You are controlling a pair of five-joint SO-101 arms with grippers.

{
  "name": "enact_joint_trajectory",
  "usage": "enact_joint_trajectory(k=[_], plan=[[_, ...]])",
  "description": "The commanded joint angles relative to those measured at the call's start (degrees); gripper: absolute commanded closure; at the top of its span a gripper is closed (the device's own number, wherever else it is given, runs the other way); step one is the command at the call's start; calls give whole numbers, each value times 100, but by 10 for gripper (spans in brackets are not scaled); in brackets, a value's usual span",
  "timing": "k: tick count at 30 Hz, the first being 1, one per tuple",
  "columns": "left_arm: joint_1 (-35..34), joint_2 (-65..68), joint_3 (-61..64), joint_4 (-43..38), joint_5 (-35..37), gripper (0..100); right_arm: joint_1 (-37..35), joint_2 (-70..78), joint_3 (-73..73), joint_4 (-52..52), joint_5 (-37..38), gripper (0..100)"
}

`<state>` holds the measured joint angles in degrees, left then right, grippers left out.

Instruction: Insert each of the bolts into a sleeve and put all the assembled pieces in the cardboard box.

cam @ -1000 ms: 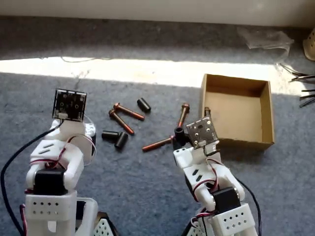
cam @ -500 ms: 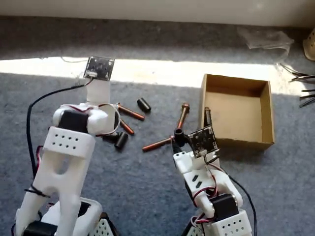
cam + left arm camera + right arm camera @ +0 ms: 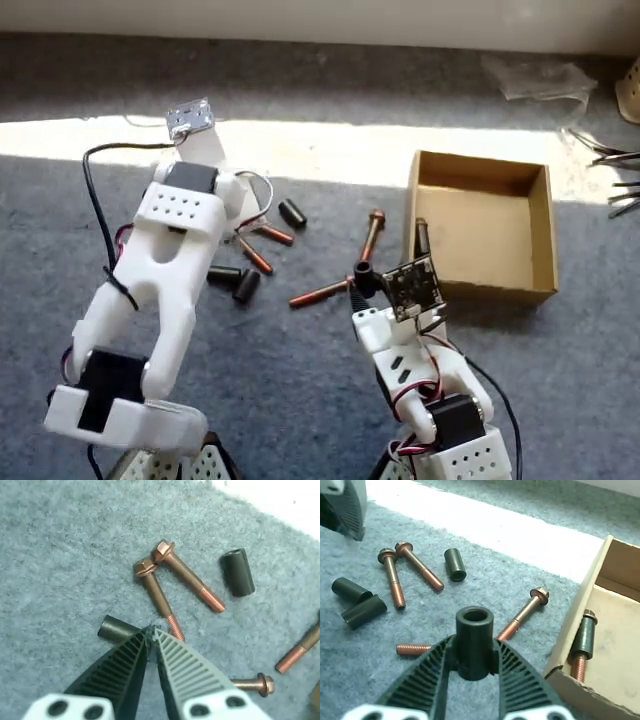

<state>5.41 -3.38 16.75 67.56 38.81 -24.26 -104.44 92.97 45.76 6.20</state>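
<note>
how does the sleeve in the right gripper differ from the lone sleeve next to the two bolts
The held sleeve stands upright, bore up; the lone sleeve lies on its side. The held sleeve is clamped in the right gripper; the lone sleeve rests loose on the carpet. Both are short black tubes with no bolt in them.

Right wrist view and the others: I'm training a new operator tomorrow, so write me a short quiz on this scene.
1. True or false: the right end effector is shut on a black sleeve.
2. How many assembled pieces are in the cardboard box? A) none B) one C) three
3. Fill in: the left end effector is ____ (open or shut).
Key: 1 true; 2 B; 3 shut.
</note>
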Motion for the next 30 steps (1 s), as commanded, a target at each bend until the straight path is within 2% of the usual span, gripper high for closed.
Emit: enact_joint_trajectory(k=[1, 6, 12, 19, 30], plan=[[-189, 637, -611, 26, 642, 989, 31, -84, -48, -215, -9, 995], [-497, 1270, -927, 26, 993, 989, 31, -84, -48, -215, -9, 995], [-558, 1719, -1305, 26, 993, 987, 31, -84, -48, -215, -9, 995], [-541, 2149, -1701, 0, 993, 861, 31, -84, -48, -215, -9, 995], [-532, 2642, -1903, 9, 993, 857, 31, -84, -48, -215, -9, 995]])
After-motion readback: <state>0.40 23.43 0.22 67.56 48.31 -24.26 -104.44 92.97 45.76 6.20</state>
